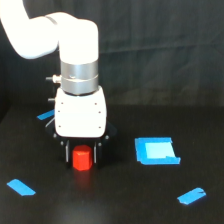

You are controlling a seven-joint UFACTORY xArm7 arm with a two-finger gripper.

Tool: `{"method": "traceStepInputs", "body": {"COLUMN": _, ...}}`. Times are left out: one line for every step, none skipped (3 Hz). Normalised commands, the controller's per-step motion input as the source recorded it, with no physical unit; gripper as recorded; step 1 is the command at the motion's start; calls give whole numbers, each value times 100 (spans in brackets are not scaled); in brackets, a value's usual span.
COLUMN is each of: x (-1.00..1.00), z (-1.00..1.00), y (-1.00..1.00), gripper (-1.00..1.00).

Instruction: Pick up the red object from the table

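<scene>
Block [81,158] was red-orange; desk [120,200] black; tape strips [21,187] and patch [156,150] blue; arm [60,35] white.

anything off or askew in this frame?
Nothing stands out. The small red-orange hexagonal block sits upright on the black matte table, between the fingers of the gripper. The blue tape strips and the blue square patch lie flat; no damage shows.

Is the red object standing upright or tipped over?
Upright: the red object sits flat on the table, top face level, between the gripper fingers.
</scene>
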Motion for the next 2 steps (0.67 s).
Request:
{"method": "traceStepInputs", "body": {"x": 18, "z": -3, "y": 5, "gripper": -100}}
{"method": "traceStepInputs", "body": {"x": 17, "z": -7, "y": 1, "gripper": -100}}
